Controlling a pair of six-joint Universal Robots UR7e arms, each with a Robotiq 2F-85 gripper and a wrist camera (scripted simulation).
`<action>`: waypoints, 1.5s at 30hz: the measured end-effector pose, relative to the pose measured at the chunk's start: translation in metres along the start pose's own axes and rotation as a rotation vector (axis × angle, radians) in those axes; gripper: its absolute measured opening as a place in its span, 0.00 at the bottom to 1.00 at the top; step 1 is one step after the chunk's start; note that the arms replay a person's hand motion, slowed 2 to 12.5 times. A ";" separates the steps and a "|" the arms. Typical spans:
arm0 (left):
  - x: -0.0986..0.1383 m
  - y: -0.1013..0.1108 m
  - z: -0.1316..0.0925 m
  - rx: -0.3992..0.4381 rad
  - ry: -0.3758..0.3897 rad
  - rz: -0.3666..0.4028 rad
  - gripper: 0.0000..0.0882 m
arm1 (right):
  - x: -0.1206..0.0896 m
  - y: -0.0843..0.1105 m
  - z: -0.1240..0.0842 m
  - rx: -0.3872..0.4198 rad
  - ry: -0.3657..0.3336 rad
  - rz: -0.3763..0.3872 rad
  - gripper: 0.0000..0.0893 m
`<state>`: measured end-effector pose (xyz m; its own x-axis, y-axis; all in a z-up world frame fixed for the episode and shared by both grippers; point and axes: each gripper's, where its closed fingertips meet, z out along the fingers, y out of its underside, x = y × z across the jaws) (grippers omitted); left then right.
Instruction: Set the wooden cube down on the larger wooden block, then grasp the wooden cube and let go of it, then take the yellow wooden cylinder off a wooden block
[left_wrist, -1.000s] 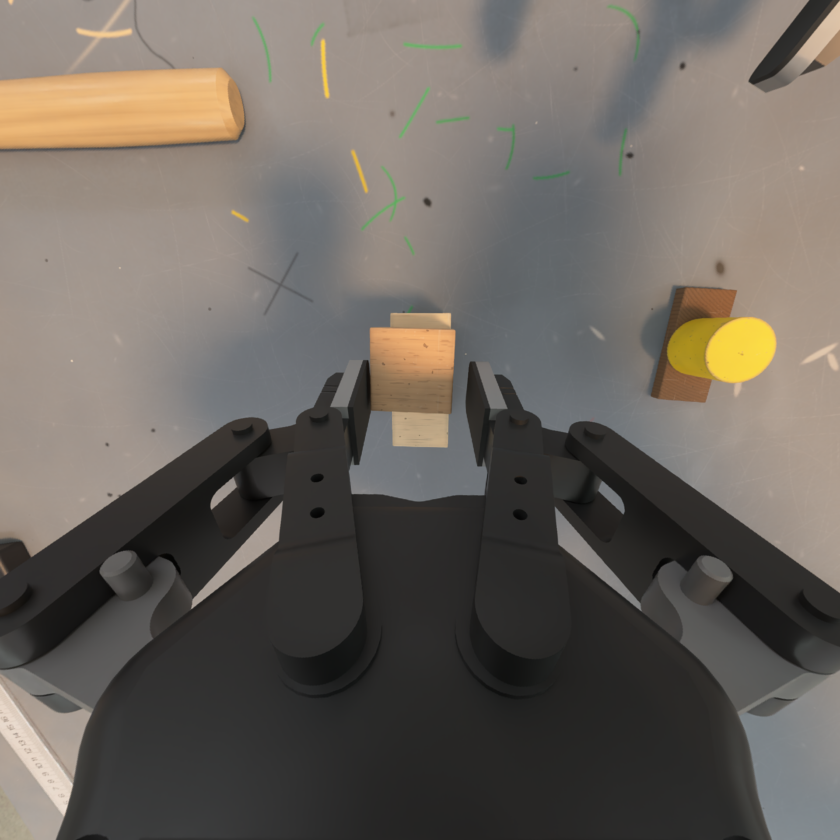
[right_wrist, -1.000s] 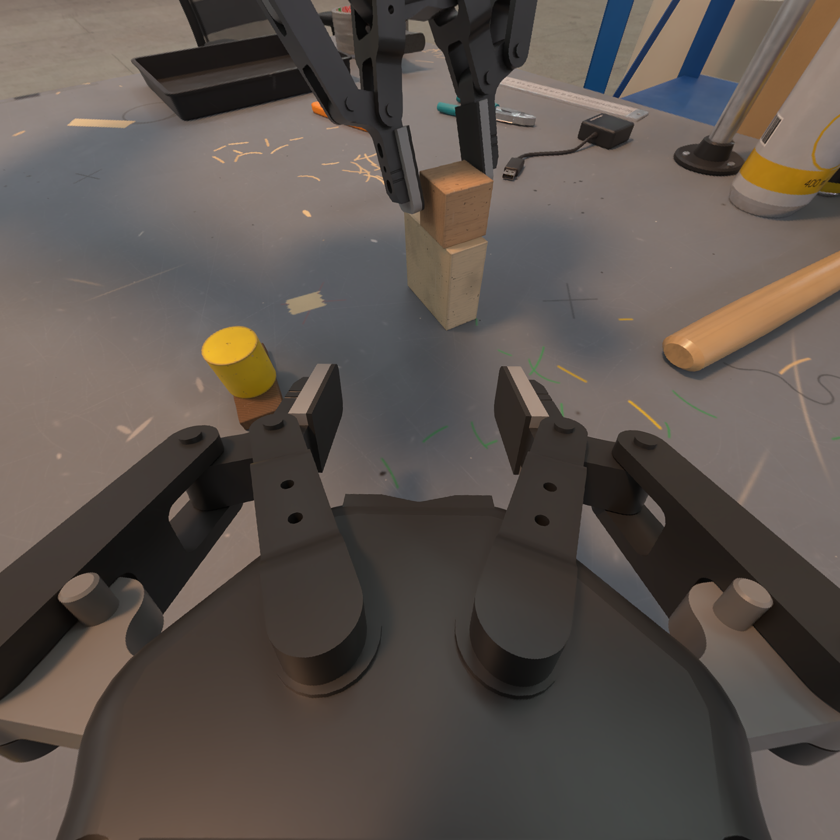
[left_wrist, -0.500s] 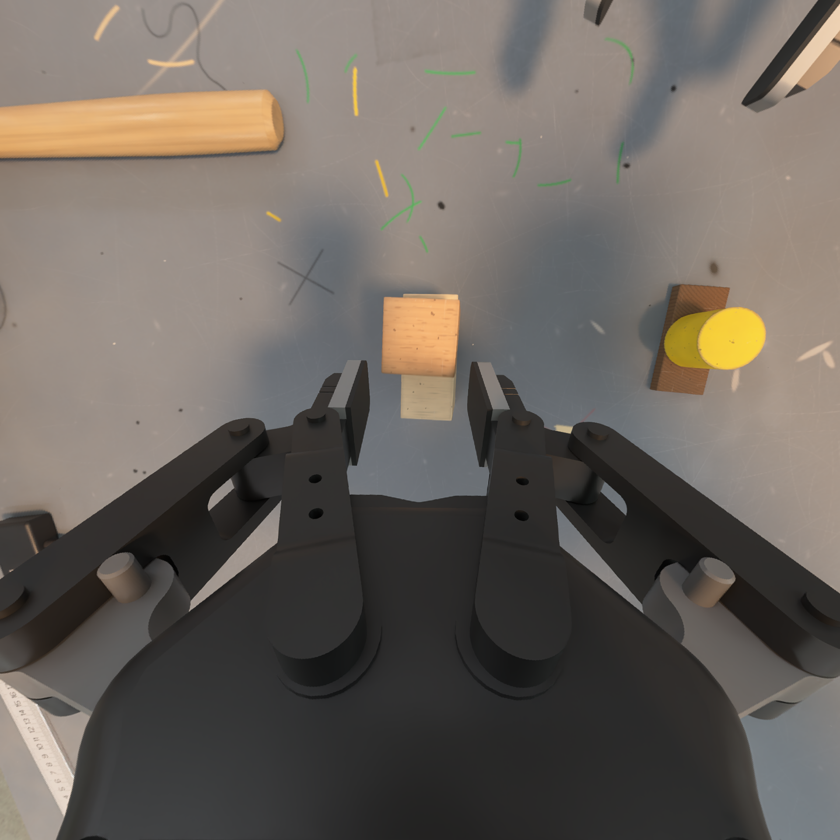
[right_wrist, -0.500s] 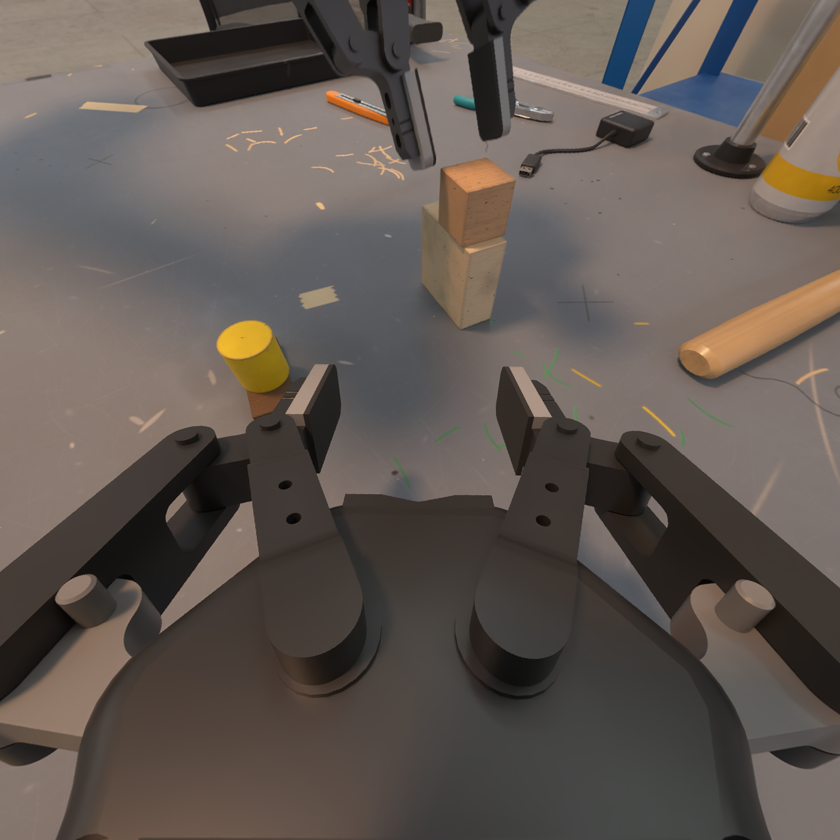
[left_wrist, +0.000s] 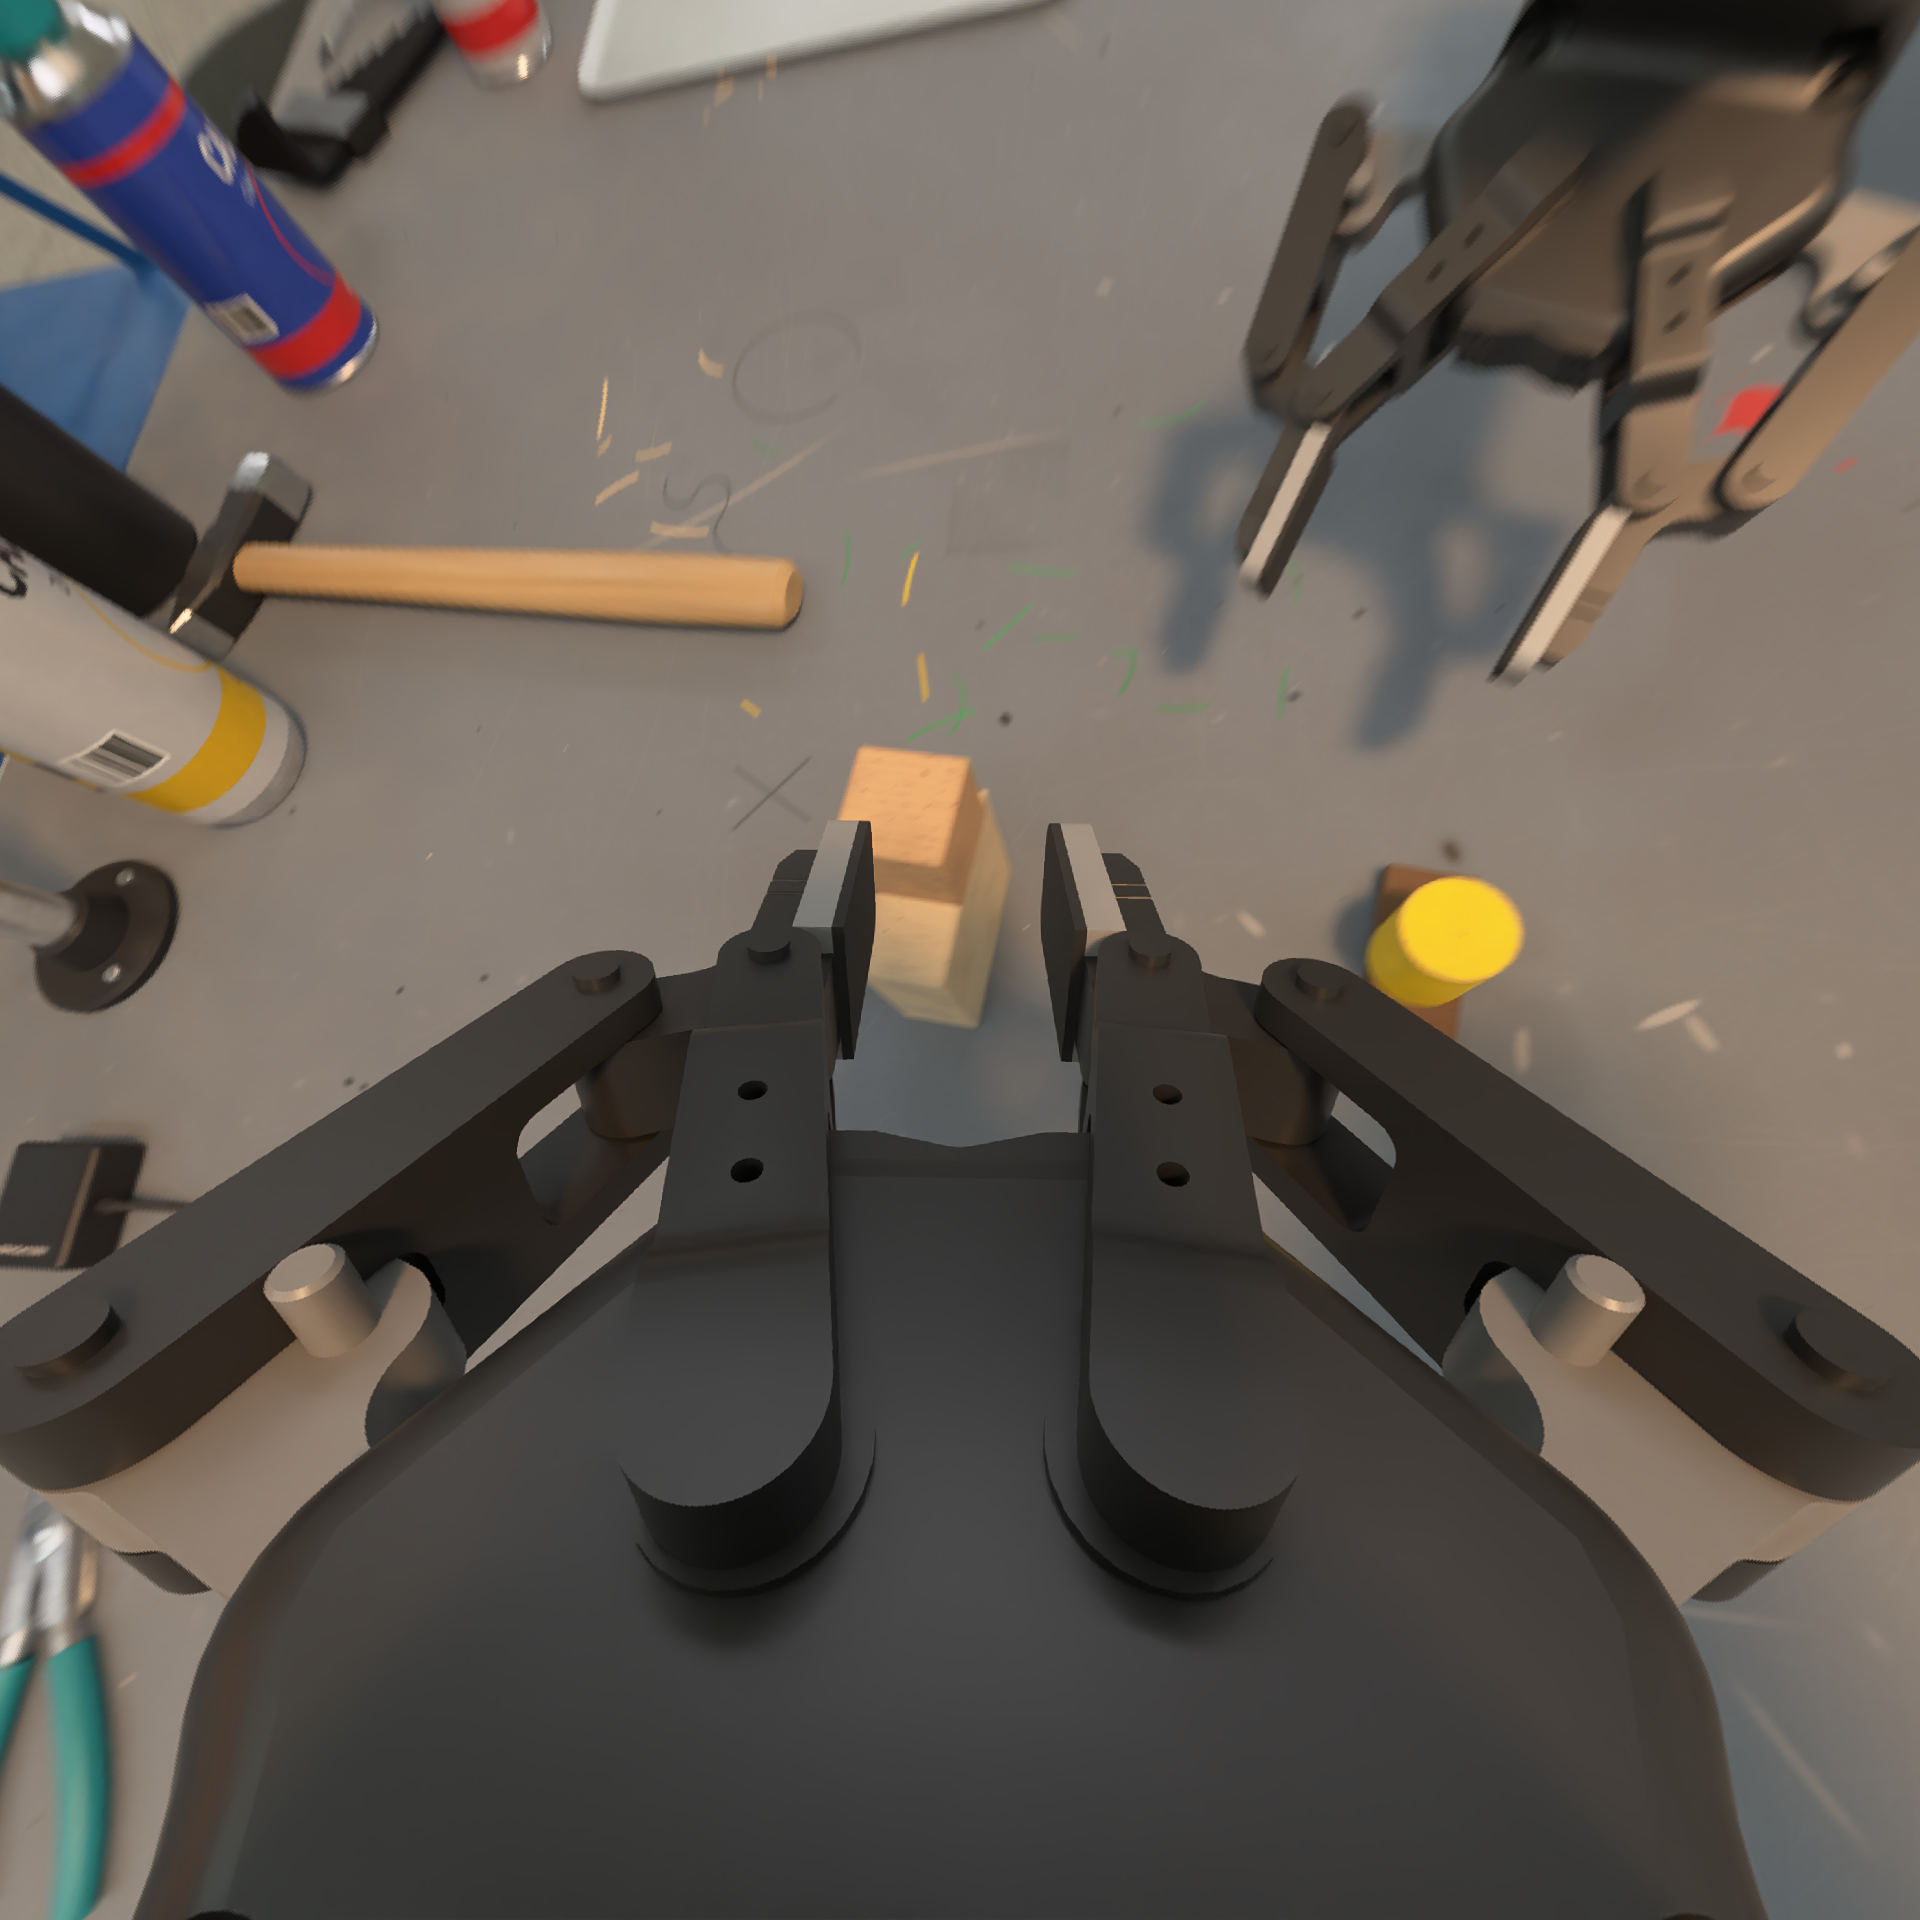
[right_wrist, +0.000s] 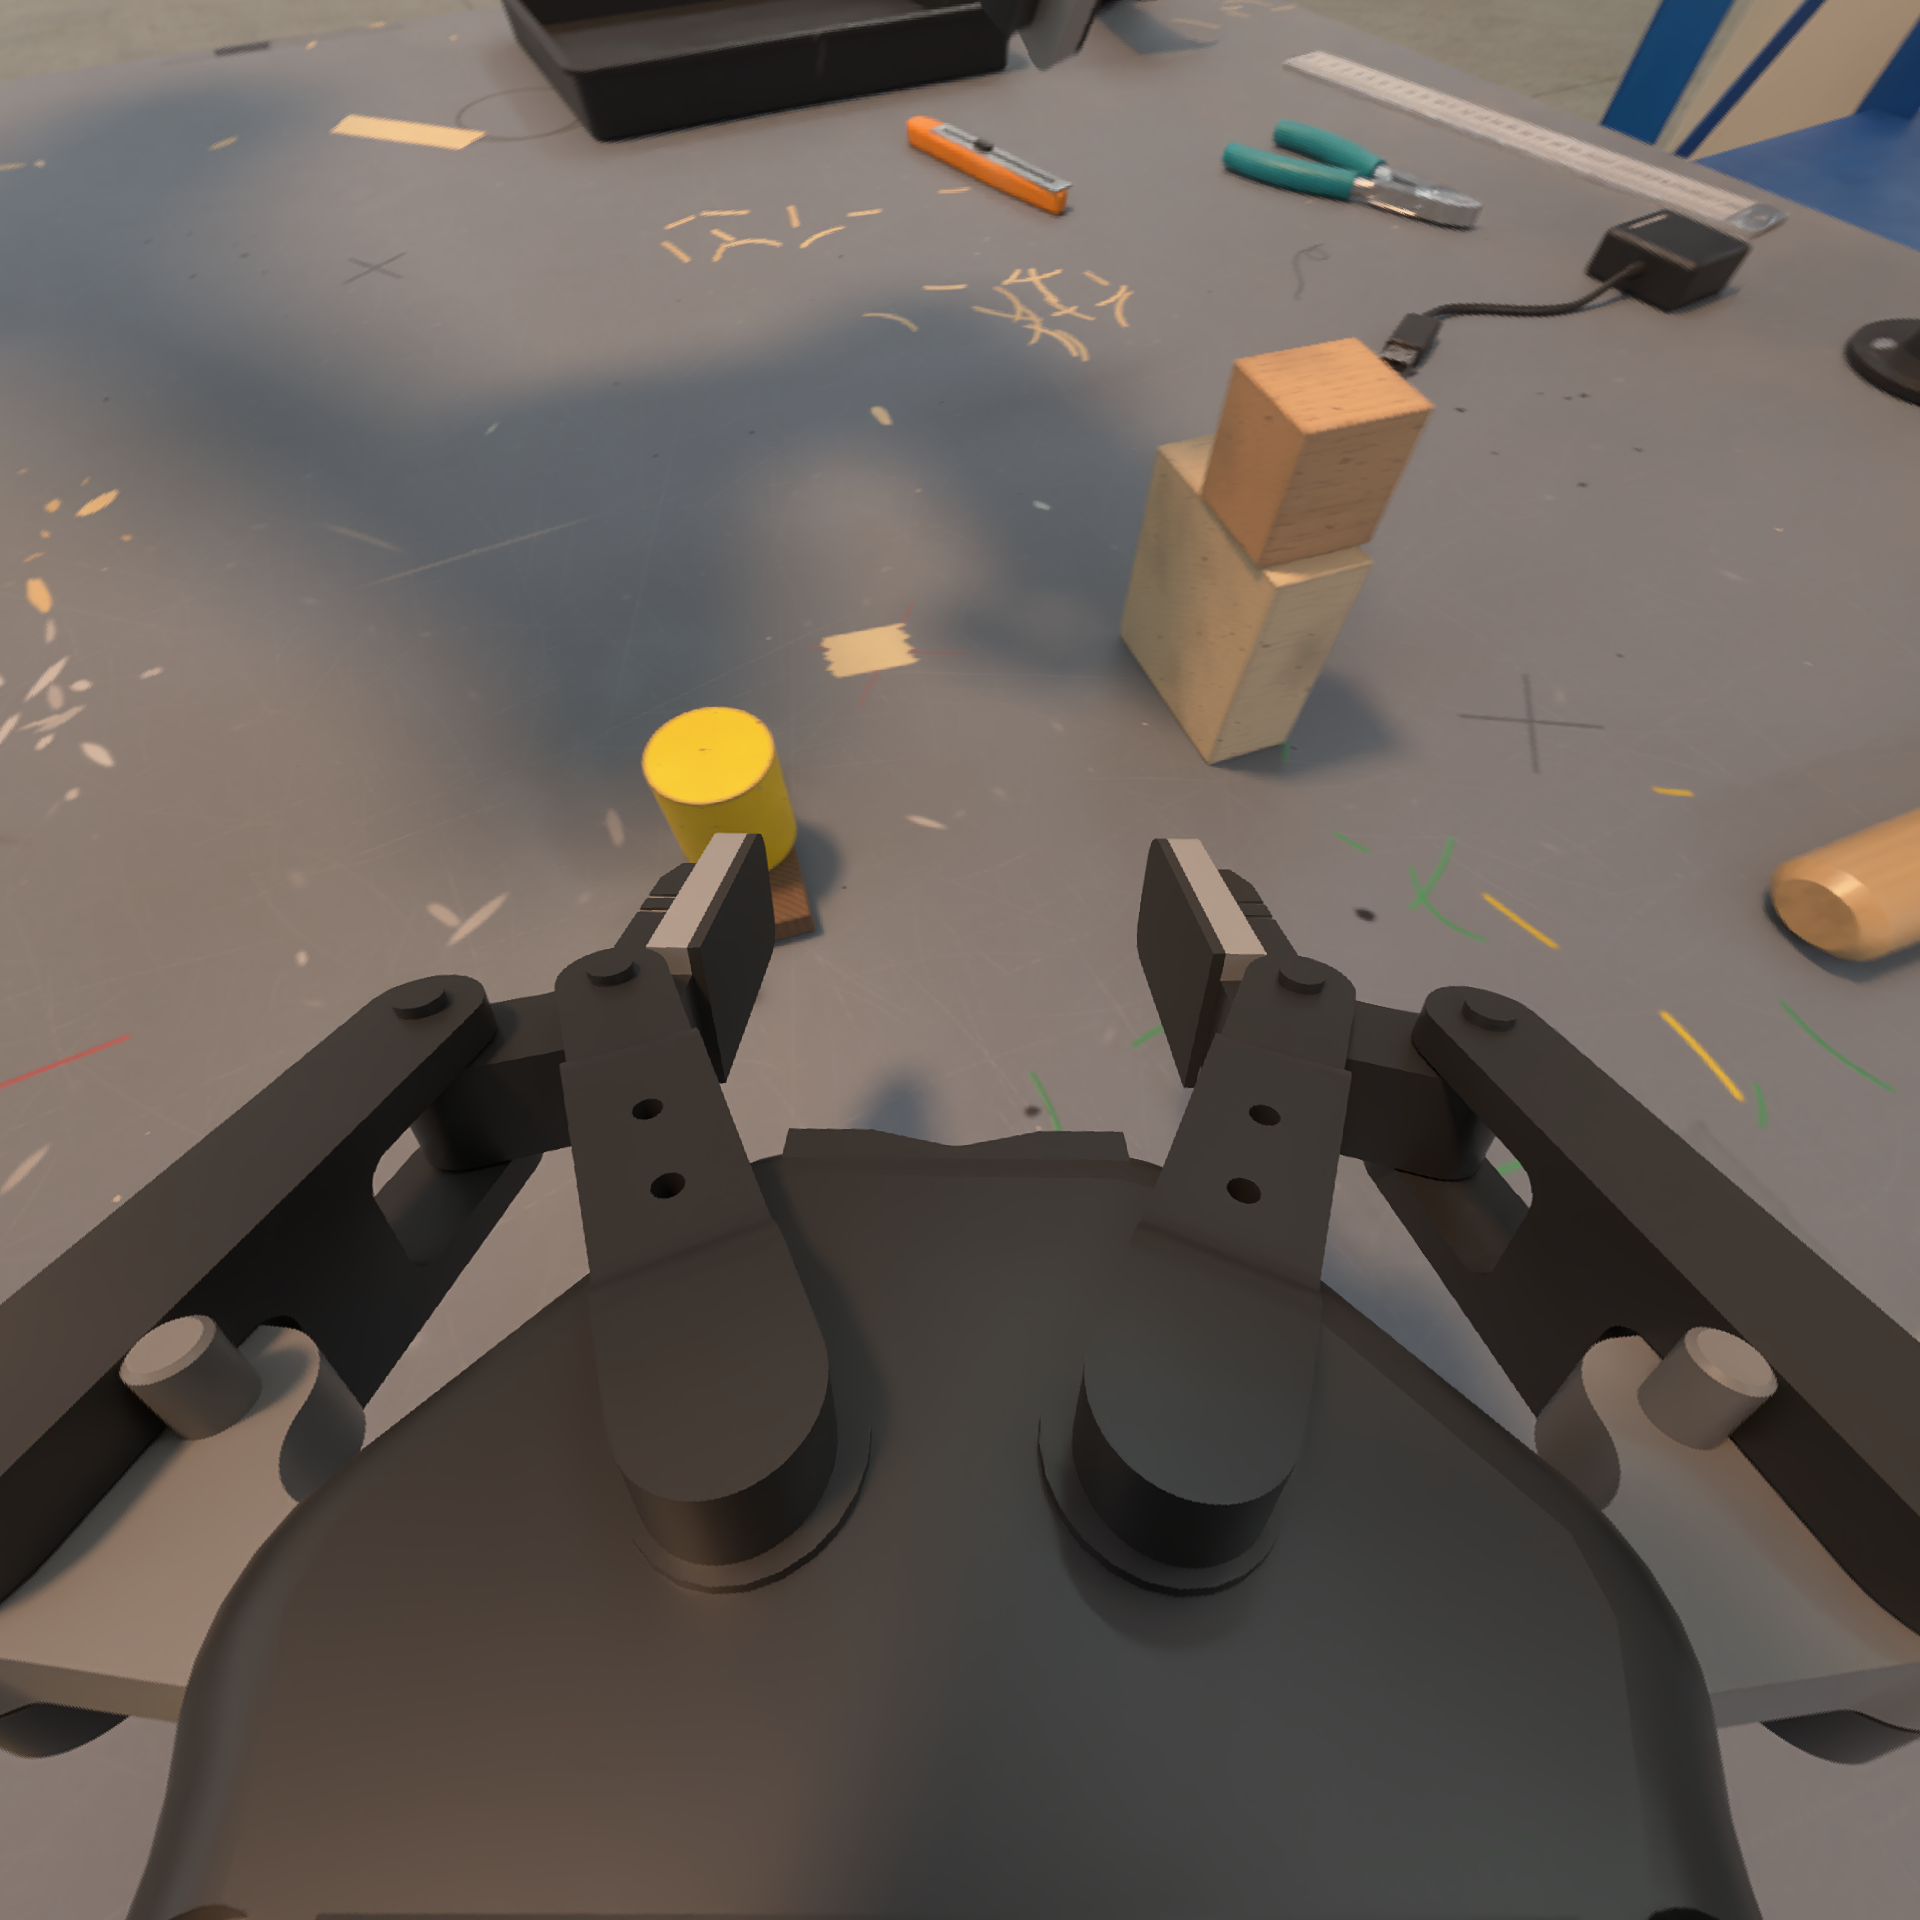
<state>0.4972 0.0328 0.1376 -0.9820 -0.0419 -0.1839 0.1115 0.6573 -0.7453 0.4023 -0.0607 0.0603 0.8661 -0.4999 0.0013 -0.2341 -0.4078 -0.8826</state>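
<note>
The wooden cube (right_wrist: 1311, 449) sits on top of the larger pale wooden block (right_wrist: 1236, 634); both also show in the left wrist view, the cube (left_wrist: 909, 805) on the block (left_wrist: 940, 951). The yellow wooden cylinder (right_wrist: 719, 781) stands on a small dark brown block (right_wrist: 792, 900), also seen in the left wrist view as cylinder (left_wrist: 1442, 940) and brown block (left_wrist: 1405, 883). My left gripper (left_wrist: 958, 914) is open and empty, high above the stack. My right gripper (right_wrist: 954, 914) is open and empty, its left finger (right_wrist: 717, 914) just in front of the cylinder. It also shows in the left wrist view (left_wrist: 1423, 571).
A hammer with a wooden handle (left_wrist: 520, 587) lies right of the stack; its handle end (right_wrist: 1844, 899) is at my right. Spray cans (left_wrist: 197, 197), a grey tube (left_wrist: 135, 727), a black tray (right_wrist: 769, 52), an orange knife (right_wrist: 987, 166), teal pliers (right_wrist: 1340, 171) and a black adapter (right_wrist: 1668, 255) ring the table.
My left gripper, open, has lifted away from the cube and pulled up and back. My right gripper has moved left toward the yellow cylinder. The cube stays on the block.
</note>
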 end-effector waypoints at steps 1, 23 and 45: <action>0.008 -0.003 -0.003 0.042 0.004 -0.007 0.33 | -0.003 0.000 0.002 -0.007 -0.011 -0.008 0.70; 0.120 0.033 0.009 0.287 0.084 -0.013 0.39 | -0.056 0.005 0.052 -0.226 -0.167 -0.220 0.62; 0.131 0.072 0.038 0.152 0.179 -0.052 0.54 | -0.056 0.005 0.060 -0.268 -0.178 -0.252 0.36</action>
<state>0.3824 0.0459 0.0354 -0.9968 0.0706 -0.0364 0.0687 0.5365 -0.8411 0.3790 0.0116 0.0277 0.9686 -0.2279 0.0997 -0.0908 -0.6971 -0.7112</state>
